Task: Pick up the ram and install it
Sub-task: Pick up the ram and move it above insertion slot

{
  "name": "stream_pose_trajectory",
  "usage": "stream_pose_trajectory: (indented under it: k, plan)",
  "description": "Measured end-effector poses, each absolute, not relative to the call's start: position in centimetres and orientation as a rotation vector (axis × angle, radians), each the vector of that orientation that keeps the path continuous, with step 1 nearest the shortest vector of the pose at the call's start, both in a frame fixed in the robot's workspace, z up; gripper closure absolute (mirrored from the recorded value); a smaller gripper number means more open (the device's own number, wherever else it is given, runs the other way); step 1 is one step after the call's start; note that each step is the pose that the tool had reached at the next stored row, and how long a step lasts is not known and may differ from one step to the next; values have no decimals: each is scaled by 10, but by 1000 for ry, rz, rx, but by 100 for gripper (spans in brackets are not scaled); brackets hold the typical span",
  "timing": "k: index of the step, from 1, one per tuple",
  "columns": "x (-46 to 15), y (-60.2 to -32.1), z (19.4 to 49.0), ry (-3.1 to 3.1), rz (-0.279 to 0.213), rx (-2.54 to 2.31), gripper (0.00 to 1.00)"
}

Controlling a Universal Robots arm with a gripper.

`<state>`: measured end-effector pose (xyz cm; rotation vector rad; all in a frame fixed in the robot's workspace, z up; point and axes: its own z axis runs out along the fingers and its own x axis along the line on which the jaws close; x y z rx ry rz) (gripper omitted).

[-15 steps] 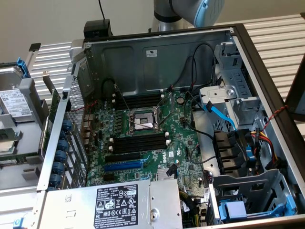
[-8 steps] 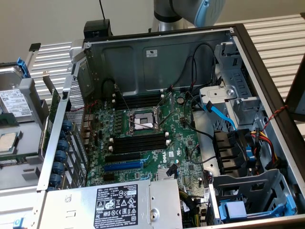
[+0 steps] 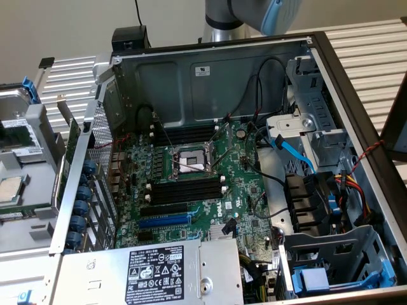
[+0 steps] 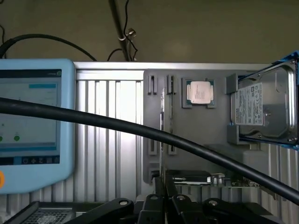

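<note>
Inside the open computer case (image 3: 343, 82), the exterior view shows the motherboard (image 3: 245, 184) with its long black slots (image 3: 184, 190); the arm (image 3: 229, 16) stands beyond the case's far wall. From the wrist, the gripper (image 4: 161, 205) pinches the ram (image 4: 162, 135), seen edge-on over the grey tray (image 4: 201, 130) that carries a processor (image 4: 200, 92) and a hard drive (image 4: 264, 105).

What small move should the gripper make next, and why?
Probably lift the ram and carry it toward the motherboard's slots. The wrist view shows the gripper lined up with the ram's thin edge, and the ram is out of the grey holder; the fingers are closed on it.
</note>
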<state>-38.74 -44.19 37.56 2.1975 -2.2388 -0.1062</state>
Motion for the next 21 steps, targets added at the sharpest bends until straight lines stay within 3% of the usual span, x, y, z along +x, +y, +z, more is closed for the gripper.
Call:
stream_pose_trajectory:
  k: [10,21]
  plan:
    - [-346,-443,406,-2234,-117,2192,87]
    - [-297,-443,409,-2226,-133,2184,87]
